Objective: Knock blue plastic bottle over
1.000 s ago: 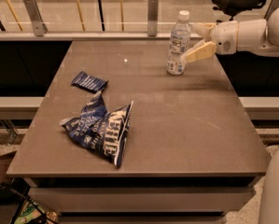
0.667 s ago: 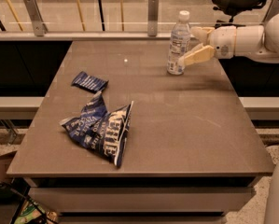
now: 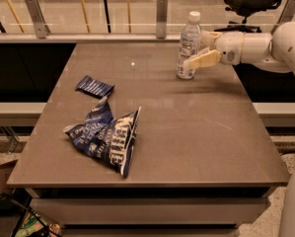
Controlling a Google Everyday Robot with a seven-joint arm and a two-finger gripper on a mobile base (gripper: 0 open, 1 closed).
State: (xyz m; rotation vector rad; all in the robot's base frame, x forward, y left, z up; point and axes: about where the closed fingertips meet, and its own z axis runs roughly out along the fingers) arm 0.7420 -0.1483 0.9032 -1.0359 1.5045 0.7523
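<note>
The blue plastic bottle (image 3: 188, 45) is a small clear water bottle with a white cap and a pale label. It stands upright near the far right corner of the grey table (image 3: 196, 127). My gripper (image 3: 202, 47) reaches in from the right at the end of the white arm (image 3: 265, 46). Its tan fingers (image 3: 201, 60) are spread, one in front of the bottle's lower part and one behind it, right beside the bottle.
A large crumpled dark blue snack bag (image 3: 107, 138) lies at the front left of the table. A small dark blue packet (image 3: 94, 87) lies behind it. A railing with posts (image 3: 161, 15) runs along the far edge. An office chair (image 3: 253, 0) stands beyond.
My gripper has slid left, closer to the bottle. The bottle still stands upright in the same spot.
</note>
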